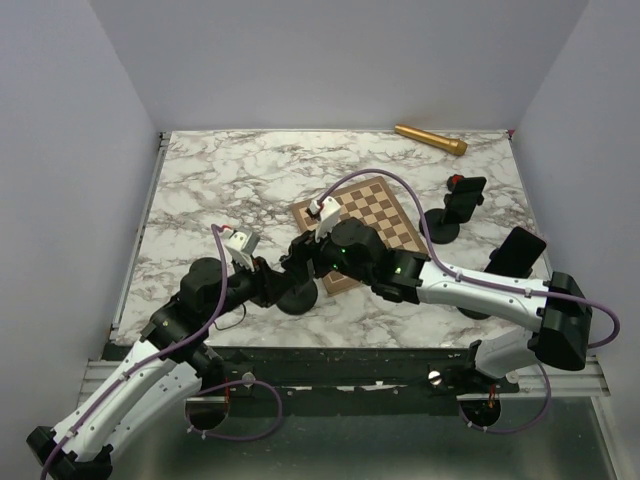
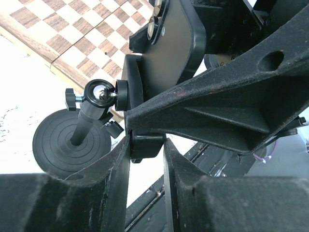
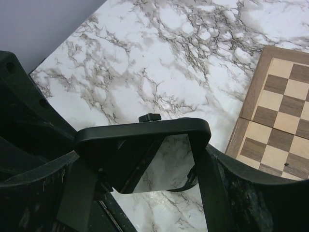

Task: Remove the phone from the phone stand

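The black phone [image 3: 140, 140] sits in the cradle of a black phone stand, with its glossy screen reflecting the marble. My right gripper [image 3: 144, 159] is shut on the phone's two side edges. In the left wrist view the phone's back [image 2: 174, 48] with its camera lenses sits above the cradle [image 2: 145, 145]. My left gripper [image 2: 146, 145] is shut on the cradle's lower block. The stand's ball joint [image 2: 102, 92] and round base [image 2: 58, 145] are to the left. In the top view both grippers meet above the stand base [image 1: 296, 298]. The left gripper [image 1: 283, 272] and right gripper [image 1: 308, 250] are close together.
A chessboard [image 1: 365, 225] lies just behind the stand. A second stand with a phone [image 1: 458, 205] and a third [image 1: 515, 255] are at the right. A gold cylinder [image 1: 430, 139] lies at the back edge. The table's front edge is close in front of the stand.
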`<state>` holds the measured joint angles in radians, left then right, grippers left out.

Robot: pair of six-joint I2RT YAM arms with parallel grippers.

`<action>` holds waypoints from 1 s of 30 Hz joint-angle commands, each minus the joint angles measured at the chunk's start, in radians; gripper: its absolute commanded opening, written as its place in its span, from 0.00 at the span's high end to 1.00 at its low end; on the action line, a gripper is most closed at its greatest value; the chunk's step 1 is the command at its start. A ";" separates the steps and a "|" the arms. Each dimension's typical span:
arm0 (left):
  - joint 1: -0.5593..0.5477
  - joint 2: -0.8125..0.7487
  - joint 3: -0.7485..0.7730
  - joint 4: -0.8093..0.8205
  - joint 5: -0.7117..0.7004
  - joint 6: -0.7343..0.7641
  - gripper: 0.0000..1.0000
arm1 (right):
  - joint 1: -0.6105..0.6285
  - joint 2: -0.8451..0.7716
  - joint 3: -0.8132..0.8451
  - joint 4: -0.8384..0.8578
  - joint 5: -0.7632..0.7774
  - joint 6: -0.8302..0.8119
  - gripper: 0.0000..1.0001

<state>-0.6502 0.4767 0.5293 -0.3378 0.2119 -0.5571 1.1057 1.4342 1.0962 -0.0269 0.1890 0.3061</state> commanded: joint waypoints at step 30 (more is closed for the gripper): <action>0.000 -0.081 -0.002 -0.153 -0.094 -0.068 1.00 | -0.167 -0.045 -0.061 0.108 -0.062 -0.288 0.99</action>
<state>-0.6540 0.3973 0.5308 -0.4385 0.1478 -0.6064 0.9916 1.4235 1.0523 0.0570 0.0681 0.1436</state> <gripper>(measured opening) 0.127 0.793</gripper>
